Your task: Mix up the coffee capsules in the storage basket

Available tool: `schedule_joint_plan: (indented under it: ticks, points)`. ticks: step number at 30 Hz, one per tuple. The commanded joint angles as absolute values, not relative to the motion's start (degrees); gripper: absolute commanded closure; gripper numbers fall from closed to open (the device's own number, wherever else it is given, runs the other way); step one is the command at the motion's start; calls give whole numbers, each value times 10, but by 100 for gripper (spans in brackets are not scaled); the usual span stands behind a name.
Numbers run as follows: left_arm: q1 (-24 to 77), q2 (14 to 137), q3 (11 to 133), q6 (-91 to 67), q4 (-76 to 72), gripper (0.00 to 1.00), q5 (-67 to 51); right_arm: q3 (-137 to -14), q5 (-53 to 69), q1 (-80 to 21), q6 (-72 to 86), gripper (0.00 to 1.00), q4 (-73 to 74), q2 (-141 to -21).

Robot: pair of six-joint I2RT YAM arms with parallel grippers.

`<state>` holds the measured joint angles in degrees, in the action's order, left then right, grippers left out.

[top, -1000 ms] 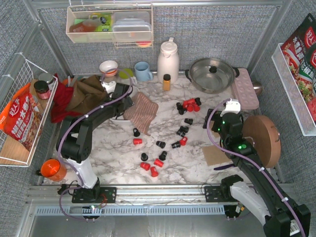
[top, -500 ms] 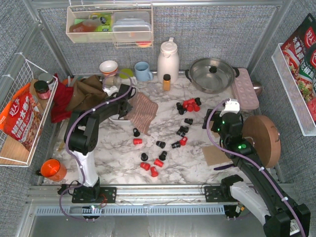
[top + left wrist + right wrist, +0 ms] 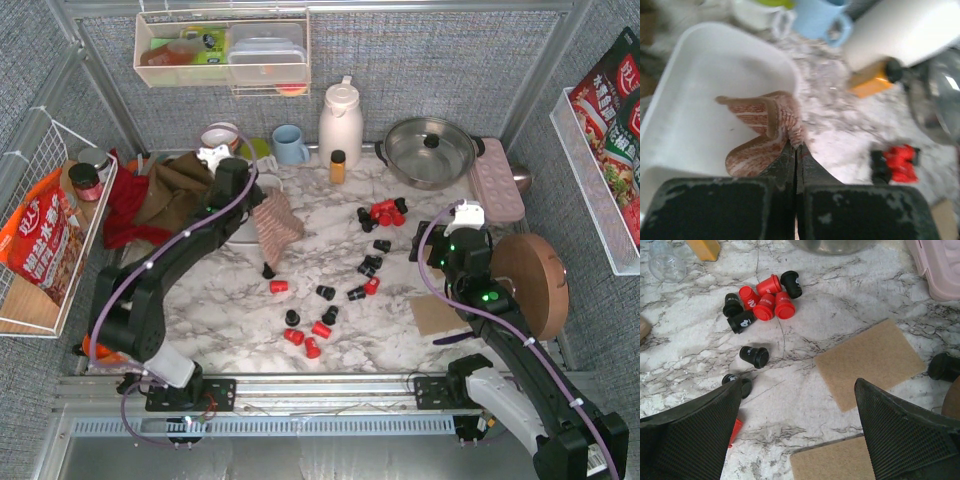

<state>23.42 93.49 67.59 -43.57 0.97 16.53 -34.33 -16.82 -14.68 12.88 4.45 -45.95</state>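
Observation:
Red and black coffee capsules lie scattered on the marble: a cluster (image 3: 385,212) at the right back, more in the middle (image 3: 365,268) and near the front (image 3: 305,337). The same cluster (image 3: 765,300) shows in the right wrist view. The white storage basket (image 3: 700,90) sits at the back left, partly under my left arm (image 3: 243,236). My left gripper (image 3: 796,146) is shut on the edge of a red-striped cloth (image 3: 760,135), which hangs bunched over the basket (image 3: 275,222). My right gripper (image 3: 799,390) stands open above bare marble, to the right of the capsules, holding nothing.
An amber bottle (image 3: 338,166), a white jug (image 3: 340,120), a blue mug (image 3: 290,145) and a steel pot (image 3: 430,150) line the back. Brown pads (image 3: 870,360) and a round wooden board (image 3: 535,285) lie on the right. A pink tray (image 3: 497,180) sits behind them.
My left gripper has shut on the striped cloth and drawn it up and back-left, so it now hangs bunched instead of lying flat. The right arm has not moved.

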Motion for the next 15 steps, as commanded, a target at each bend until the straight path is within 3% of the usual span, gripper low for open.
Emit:
schedule_joint_plan:
  ticks: [1, 7, 11, 15]
  points:
    - [245, 859, 627, -337, -160, 100, 62, -347, -160, -148, 127, 1, 26, -459]
    - [293, 796, 629, -223, -205, 100, -39, -343, -81, -148, 116, 1, 0, -437]
    - [348, 774, 645, -128, -172, 100, -43, -328, 23, -149, 109, 1, -46, -421]
    - [371, 731, 601, -97, -216, 100, -118, -307, 138, -149, 101, 1, -125, -417]
